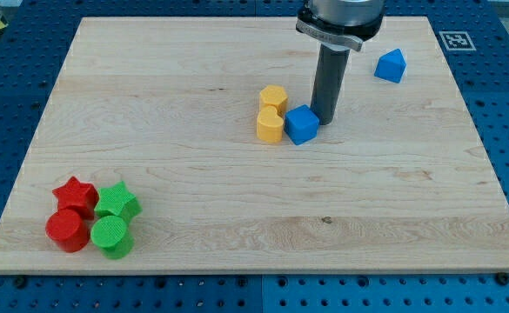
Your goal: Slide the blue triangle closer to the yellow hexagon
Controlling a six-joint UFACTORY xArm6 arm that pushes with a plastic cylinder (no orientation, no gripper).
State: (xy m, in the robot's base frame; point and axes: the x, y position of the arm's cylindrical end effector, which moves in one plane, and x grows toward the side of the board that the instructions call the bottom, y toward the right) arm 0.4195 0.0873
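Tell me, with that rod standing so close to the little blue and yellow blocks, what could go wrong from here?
My tip stands at a blue cube that sits against two yellow blocks, not at the blue triangle towards the view's top right. Pushing on towards the view's left would probably shove the cube into the yellow blocks and scatter them. The triangle also lies near the board's edge, so a careless push could send it off.

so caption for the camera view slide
My tip beside the blue cube, yellow blocks adjacent; blue triangle apart.
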